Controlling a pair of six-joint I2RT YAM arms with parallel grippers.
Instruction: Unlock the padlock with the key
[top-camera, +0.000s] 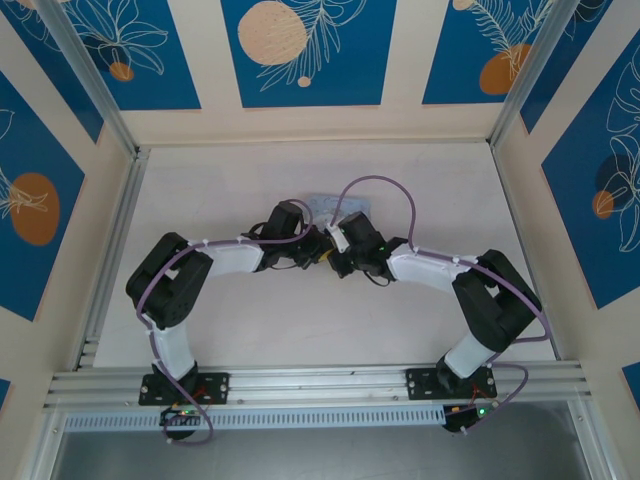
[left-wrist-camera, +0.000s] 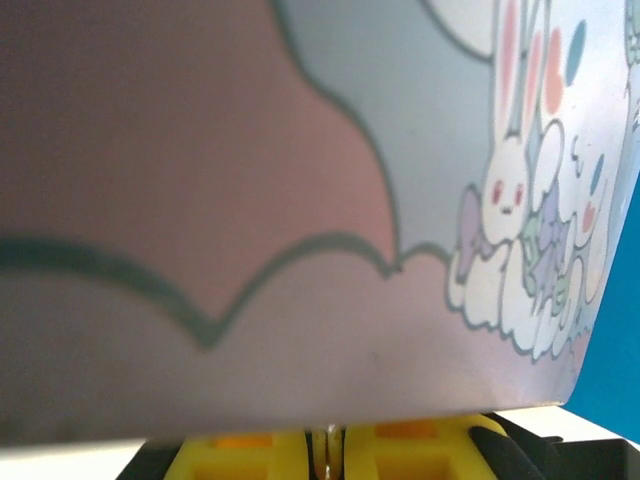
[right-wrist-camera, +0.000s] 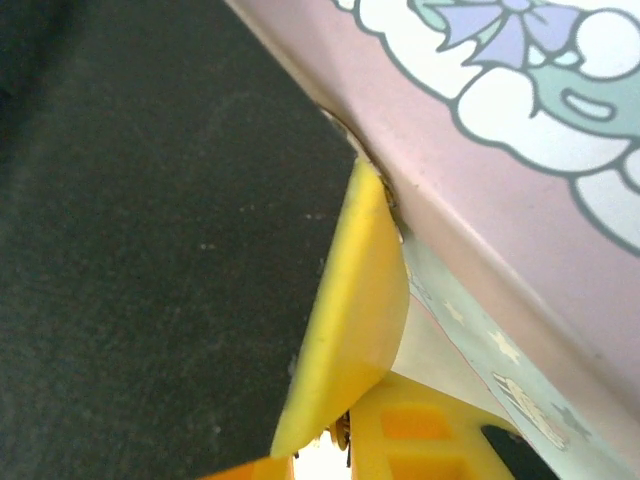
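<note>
Blue leaf-print panels (top-camera: 300, 50) all around, and a plain white counter (top-camera: 250, 330) underneath. Both arms reach in to the middle of it and their ends nearly touch, just in front of a pale blue tin (top-camera: 330, 203) with cartoon art on it.

Left tool (top-camera: 314, 252): from its own wrist camera the two yellow fingers (left-wrist-camera: 240, 450) are pressed together at the bottom edge of the view, right up against the bunny side of the tin. A thin metallic sliver (left-wrist-camera: 326, 448) sits pinched in the seam between them. It's way too small and blurry to call, so I can't tell if it's the key, the padlock's shackle or something else.

Right tool (top-camera: 334, 260): its wrist camera is jammed in super close. One yellow finger (right-wrist-camera: 350, 320) slants up the middle, with a big matte black surface (right-wrist-camera: 150, 250) against its left side and the tin's pink and pale blue edge just to its right. This one is nearly together, with just a small gap left.

As for the padlock, from overhead the only place it could be is the tight spot where the two tools meet at the tin's near edge, but that spot is too crowded and tiny to pick it out, so I can't tell its exact position against either tool.
</note>
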